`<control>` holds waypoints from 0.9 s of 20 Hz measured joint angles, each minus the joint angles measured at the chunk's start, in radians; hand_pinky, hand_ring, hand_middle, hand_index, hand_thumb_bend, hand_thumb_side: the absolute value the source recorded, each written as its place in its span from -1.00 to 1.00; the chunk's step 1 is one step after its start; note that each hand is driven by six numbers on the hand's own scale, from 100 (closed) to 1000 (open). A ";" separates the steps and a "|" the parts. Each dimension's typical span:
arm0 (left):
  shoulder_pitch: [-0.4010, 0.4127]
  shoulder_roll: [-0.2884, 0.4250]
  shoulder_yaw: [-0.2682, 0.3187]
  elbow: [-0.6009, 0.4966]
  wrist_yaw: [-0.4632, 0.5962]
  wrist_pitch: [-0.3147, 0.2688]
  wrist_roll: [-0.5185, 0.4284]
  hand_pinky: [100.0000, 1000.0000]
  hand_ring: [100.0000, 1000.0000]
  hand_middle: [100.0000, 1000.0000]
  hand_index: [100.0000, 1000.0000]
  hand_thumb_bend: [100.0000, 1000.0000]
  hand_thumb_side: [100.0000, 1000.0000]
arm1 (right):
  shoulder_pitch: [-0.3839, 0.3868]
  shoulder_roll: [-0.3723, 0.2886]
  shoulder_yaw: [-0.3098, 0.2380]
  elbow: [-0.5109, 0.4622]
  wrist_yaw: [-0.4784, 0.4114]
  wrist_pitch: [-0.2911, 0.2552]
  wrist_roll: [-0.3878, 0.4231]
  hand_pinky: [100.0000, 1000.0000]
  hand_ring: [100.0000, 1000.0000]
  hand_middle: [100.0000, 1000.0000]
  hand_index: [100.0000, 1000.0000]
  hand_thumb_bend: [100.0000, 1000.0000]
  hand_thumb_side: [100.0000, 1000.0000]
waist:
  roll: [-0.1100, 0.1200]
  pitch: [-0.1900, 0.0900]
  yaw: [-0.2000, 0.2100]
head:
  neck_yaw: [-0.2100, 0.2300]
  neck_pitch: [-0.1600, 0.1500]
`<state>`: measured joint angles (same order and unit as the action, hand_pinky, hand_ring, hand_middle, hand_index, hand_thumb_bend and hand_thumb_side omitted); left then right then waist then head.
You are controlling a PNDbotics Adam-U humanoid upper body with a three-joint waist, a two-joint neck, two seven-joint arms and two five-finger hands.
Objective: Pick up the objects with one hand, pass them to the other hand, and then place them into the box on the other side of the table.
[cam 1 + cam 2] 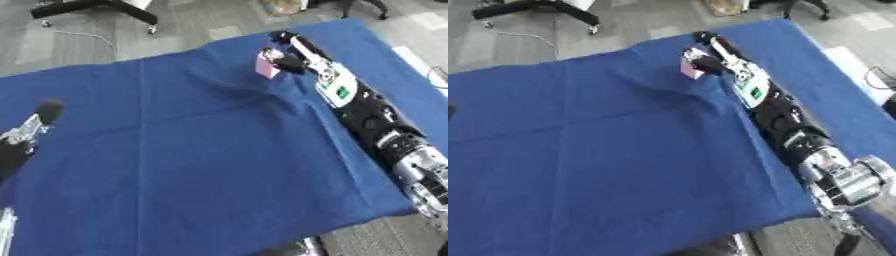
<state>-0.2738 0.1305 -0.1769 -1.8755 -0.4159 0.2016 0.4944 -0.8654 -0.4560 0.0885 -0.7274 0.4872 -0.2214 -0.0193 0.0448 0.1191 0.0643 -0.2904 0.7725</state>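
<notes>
A small pink object (265,69) sits near the far edge of the blue cloth-covered table (201,150). My right hand (291,54) reaches out to it from the right, its thumb and fingers spread open at the pink object's right side. The right forearm (785,122) lies stretched along the table's right part. My left hand (35,122) shows at the left edge of the left eye view, well above the cloth, fingers relaxed and holding nothing. The pink object is a small box.
Grey floor lies beyond the table's far edge, with an office chair base (96,7) at the top left and a brownish object (726,6) at the top. The cloth has folds near the pink object.
</notes>
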 measured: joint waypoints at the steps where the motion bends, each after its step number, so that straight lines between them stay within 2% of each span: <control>1: -0.001 0.000 -0.001 0.000 0.001 0.001 -0.001 -0.18 -0.01 0.09 0.62 0.99 -0.10 | -0.001 -0.001 -0.001 0.001 0.009 0.000 -0.011 0.77 0.89 0.71 0.84 -1.00 0.36 | 0.002 0.006 0.007 | -0.003 0.000; 10: -0.020 0.000 -0.012 -0.013 0.010 0.010 -0.015 -0.19 -0.01 0.08 0.62 1.00 -0.11 | -0.016 -0.030 -0.009 0.003 0.058 -0.005 -0.055 0.79 0.88 0.72 0.85 -1.00 0.35 | 0.007 0.044 0.074 | -0.002 0.000; 11: -0.022 0.000 -0.012 -0.014 0.011 0.011 -0.016 -0.19 -0.01 0.08 0.62 0.99 -0.11 | -0.018 -0.034 -0.011 0.003 0.063 -0.004 -0.058 0.80 0.88 0.72 0.86 -1.00 0.28 | 0.007 0.048 0.079 | -0.002 0.000; 12: -0.025 0.000 -0.012 -0.015 0.011 0.012 -0.017 -0.19 -0.01 0.08 0.62 1.00 -0.11 | -0.021 -0.037 -0.013 0.005 0.069 -0.003 -0.060 0.80 0.88 0.72 0.86 -1.00 0.33 | 0.007 0.050 0.083 | -0.003 0.000; 18: -0.026 0.000 -0.012 -0.021 0.011 0.016 -0.018 -0.19 -0.01 0.08 0.62 1.00 -0.12 | -0.023 -0.052 -0.022 0.018 0.134 0.017 -0.093 0.83 0.89 0.74 0.88 -1.00 0.28 | 0.007 0.062 0.092 | -0.010 0.000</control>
<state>-0.2998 0.1309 -0.1890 -1.8966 -0.4049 0.2178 0.4762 -0.8887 -0.5085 0.0660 -0.7091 0.6217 -0.2046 -0.1128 0.0515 0.1812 0.1564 -0.3007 0.7725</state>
